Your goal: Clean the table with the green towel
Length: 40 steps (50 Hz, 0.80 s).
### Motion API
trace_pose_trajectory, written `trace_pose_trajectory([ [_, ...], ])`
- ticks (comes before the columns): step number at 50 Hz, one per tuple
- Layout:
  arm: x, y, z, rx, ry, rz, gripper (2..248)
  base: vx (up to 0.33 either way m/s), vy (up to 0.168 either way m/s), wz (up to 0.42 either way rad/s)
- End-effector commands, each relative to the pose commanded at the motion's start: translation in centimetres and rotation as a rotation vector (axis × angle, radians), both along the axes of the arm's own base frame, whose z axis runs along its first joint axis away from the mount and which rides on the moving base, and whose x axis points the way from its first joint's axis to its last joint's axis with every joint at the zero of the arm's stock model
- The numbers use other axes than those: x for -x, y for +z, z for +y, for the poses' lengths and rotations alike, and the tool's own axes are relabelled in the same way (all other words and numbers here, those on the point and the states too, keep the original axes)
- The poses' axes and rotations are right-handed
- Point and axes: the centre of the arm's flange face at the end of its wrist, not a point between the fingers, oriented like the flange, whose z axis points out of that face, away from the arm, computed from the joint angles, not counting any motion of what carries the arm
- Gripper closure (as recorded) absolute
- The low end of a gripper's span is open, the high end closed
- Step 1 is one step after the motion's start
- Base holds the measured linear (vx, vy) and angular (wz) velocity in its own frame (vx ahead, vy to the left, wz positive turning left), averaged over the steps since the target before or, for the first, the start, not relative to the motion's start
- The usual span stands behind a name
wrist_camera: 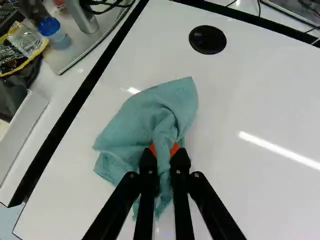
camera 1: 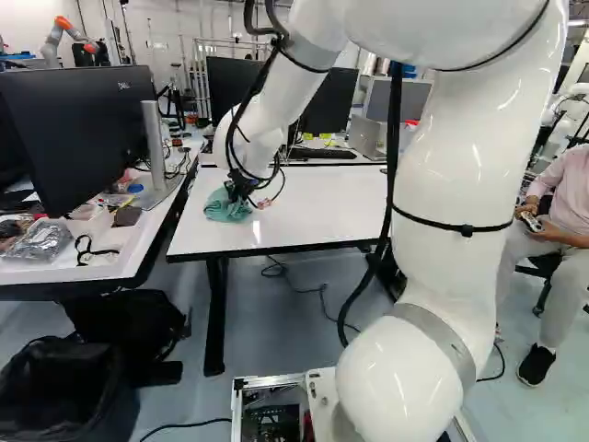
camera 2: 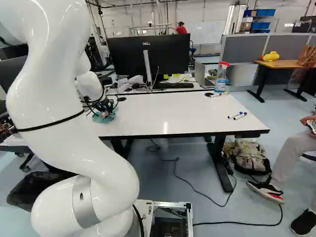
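Green towel (wrist_camera: 145, 117), in end effector (camera 1: 239, 190), on table (camera 1: 322, 203)

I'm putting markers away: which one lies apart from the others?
The marker by the spray bottle; the other two lie together, farther along the table.

This looks like a robotics lab with office furniture, for a white robot arm (camera 1: 451, 166) stands before a white desk (camera 1: 322, 198) and another robot (camera 1: 55, 39) rises farther back, among computer monitors (camera 1: 87, 129), a keyboard (camera 2: 173, 86), grey partitions (camera 2: 244, 48) and loose cables (camera 2: 197, 195).
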Motion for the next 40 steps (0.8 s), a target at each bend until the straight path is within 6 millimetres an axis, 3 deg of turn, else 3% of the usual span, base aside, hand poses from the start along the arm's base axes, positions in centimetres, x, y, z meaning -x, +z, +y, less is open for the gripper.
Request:
trace_pose_trajectory([
  [18, 1.1, 2.2, -3.3, -0.016, -0.050, -0.033, 212, 0.000, 0.000, 0.000],
  [40, 2.0, 2.2, -7.1, -0.013, -0.116, -0.030, 212, 0.000, 0.000, 0.000],
])
